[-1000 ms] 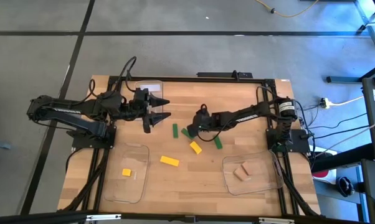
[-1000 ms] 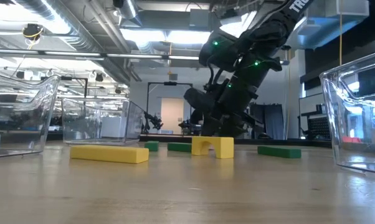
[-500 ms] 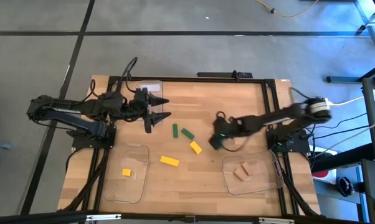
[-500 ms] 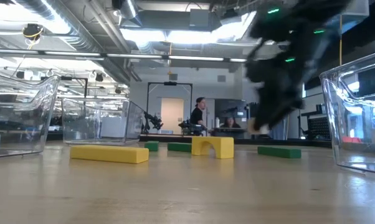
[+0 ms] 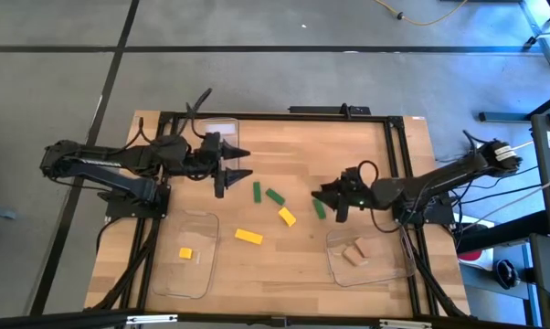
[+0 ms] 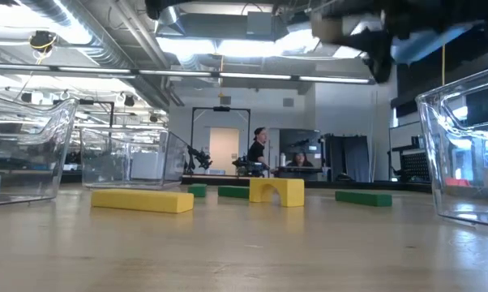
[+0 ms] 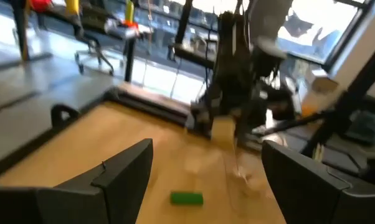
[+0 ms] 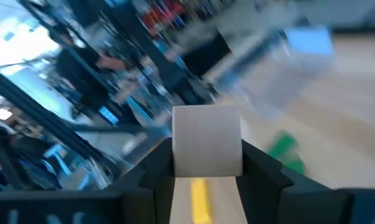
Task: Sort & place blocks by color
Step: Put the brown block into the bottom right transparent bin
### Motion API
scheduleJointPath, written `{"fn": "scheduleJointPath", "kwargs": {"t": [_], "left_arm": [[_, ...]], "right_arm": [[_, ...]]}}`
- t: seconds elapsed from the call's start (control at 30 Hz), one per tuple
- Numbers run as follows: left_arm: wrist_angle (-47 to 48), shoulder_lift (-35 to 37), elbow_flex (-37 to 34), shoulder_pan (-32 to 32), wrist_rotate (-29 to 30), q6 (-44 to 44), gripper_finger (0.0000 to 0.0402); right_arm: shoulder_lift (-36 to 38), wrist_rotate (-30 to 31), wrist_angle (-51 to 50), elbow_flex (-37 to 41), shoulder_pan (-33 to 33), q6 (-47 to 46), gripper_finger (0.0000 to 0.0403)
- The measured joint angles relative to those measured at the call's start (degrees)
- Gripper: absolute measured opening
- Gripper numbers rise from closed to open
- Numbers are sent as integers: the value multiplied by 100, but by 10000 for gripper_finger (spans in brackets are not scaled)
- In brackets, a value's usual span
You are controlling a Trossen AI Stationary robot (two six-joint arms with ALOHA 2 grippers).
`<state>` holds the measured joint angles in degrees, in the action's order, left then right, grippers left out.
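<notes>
Sorting in progress, seen from above and from both wrists. Already sorted: two tan blocks lie in the clear tray nearest the right arm, and one yellow cube lies in the clear tray on the left arm's side. A third clear tray at the far edge of the desk appears to hold no block yet; judging by the colours, it is probably meant for green. Left to sort: three green bars, and, a yellow bar and a yellow arch, all loose mid-desk.

The right gripper hangs above the desk beside the third green bar; its jaws are clamped on a tan block, which sits squarely between the two fingers in the right wrist view. Judged from the layout, that block belongs in the near right tray with the other tan pieces.

The left gripper waits near the far tray, jaws spread and carrying nothing; a green bar lies on the desk ahead of them, well apart.
</notes>
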<state>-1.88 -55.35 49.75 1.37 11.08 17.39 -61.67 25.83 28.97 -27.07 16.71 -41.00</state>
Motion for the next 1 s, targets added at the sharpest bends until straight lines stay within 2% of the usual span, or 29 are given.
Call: {"fn": "scheduleJointPath", "kwargs": {"t": [0.27,0.43,0.5,0.6,0.77,0.87,1.0], "left_arm": [[-71,-21,3,22,-157,49,292],[-58,-20,3,22,161,48,292],[-35,-20,3,20,391,52,292],[-27,-20,3,20,489,48,292],[-21,-20,3,13,491,-27,292],[-19,-20,3,15,491,-137,292],[-10,-20,3,13,486,-147,292]], "right_arm": [[-28,-26,49,-409,0,654,135],[-22,-89,-250,-592,-2,657,135],[-22,-406,-920,-861,3,460,135],[-39,-989,-2647,-1587,240,40,135],[-265,-1592,-5595,-2860,1160,-1081,135],[-508,-1872,-6653,-3240,1976,-2238,135],[-964,-2211,-7398,-3268,3039,-3950,135]]}}
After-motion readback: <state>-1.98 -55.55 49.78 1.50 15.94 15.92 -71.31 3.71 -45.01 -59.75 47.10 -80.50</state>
